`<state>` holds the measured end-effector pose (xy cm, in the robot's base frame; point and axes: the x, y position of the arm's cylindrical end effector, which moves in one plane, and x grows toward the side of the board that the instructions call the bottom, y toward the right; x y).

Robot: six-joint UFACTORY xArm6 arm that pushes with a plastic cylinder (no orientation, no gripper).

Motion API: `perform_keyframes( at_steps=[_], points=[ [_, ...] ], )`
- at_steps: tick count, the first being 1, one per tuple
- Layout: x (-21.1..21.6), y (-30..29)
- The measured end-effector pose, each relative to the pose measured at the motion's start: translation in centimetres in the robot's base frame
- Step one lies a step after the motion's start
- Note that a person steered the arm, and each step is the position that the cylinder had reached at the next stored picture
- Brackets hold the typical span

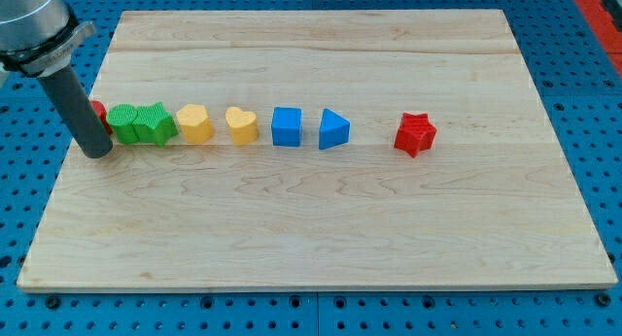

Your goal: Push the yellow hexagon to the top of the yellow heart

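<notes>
I have no claw, so I am holding nothing; my tip (97, 150) is sitting near the board's left edge. I am judging the yellow hexagon (195, 123) light, rigid, slidey, best pushed on its bottom-facing side, toward above the yellow heart (242, 124).

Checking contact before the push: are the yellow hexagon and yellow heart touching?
Apart. The camera view shows bare wood between the yellow hexagon and the yellow heart.

The board (321, 219) is pale wood with visible grain, smooth and matt. The yellow hexagon (195, 123), yellow heart (242, 125) and red star (415, 134) look like matt painted blocks. My tip (98, 151) ends a dark, dull rod
</notes>
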<state>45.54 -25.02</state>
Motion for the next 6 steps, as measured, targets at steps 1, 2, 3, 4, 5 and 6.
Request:
perform_keyframes(
  at_steps=[1, 2, 3, 4, 5, 6],
  points=[
    [0.4, -0.3],
    [0.1, -1.3],
    [0.4, 0.4],
    [1.2, 4.0],
    [1.2, 6.1],
    [1.2, 6.3]
  ],
)
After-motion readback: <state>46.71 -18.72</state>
